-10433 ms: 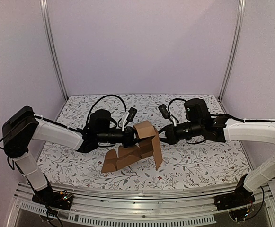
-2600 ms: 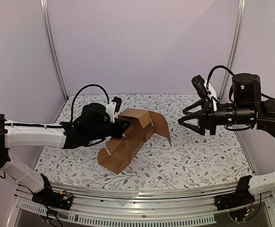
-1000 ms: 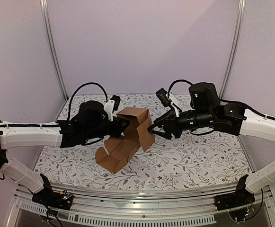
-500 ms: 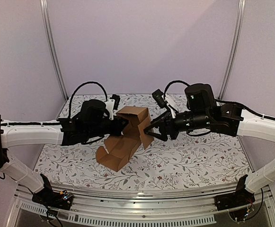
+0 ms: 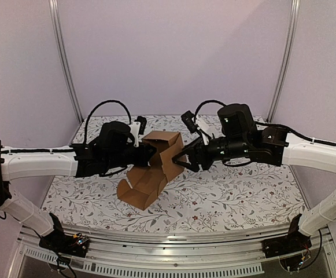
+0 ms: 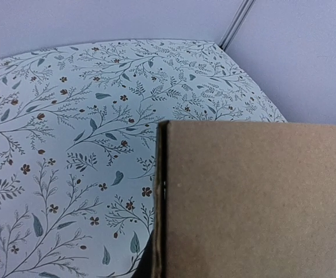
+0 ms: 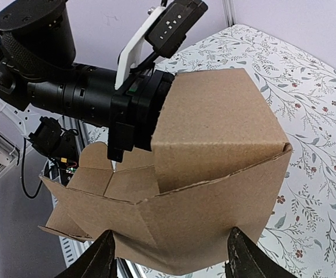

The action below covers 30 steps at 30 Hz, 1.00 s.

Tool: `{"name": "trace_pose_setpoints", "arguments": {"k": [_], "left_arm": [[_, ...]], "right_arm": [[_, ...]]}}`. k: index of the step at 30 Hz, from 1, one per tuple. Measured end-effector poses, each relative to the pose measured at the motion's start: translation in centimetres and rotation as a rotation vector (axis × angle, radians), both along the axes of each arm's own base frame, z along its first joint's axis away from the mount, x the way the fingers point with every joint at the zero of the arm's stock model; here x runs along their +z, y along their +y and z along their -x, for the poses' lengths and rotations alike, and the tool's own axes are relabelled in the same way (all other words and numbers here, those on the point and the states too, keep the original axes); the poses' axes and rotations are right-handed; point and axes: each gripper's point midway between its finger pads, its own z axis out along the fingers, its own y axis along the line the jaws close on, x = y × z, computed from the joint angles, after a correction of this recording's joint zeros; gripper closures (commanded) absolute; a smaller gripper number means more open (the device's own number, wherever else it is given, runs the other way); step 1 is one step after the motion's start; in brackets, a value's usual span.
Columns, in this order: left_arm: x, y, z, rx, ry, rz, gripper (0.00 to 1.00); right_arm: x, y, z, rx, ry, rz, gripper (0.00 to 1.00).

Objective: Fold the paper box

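The paper box [image 5: 156,168] is brown, half-formed cardboard held above the floral table [image 5: 243,197], its lower flaps hanging down to the left. My left gripper [image 5: 150,153] is shut on its upper panel from the left. In the left wrist view the cardboard [image 6: 254,202] fills the lower right and hides the jaws. My right gripper [image 5: 180,161] is open at the box's right side. In the right wrist view its fingertips [image 7: 105,255] stand either side of the box's near panel [image 7: 214,202], with my left gripper [image 7: 136,116] behind the box.
The cloth-covered table [image 7: 312,110] is walled in by pale panels with metal posts [image 5: 63,63] at the back corners. A metal rail [image 5: 168,252] runs along the near edge. Cables loop above both wrists.
My right gripper has moved left up to the box with its jaws now open, and the right-hand flap has swung in towards the box. The left arm has moved left and turned.
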Motion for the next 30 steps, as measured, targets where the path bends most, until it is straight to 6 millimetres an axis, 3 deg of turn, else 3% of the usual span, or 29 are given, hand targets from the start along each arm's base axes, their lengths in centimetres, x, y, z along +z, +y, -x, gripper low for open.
{"name": "trace_pose_setpoints", "arguments": {"k": [18,30], "left_arm": [[0.2,0.6,-0.2,0.074,0.04,-0.042,1.0],[-1.9,1.1,-0.6,0.141,0.092,-0.107,1.0]], "right_arm": [[0.0,0.3,-2.2,-0.107,-0.034,0.032,0.37],[-1.8,1.7,-2.0,-0.106,-0.002,0.058,0.36]]}}
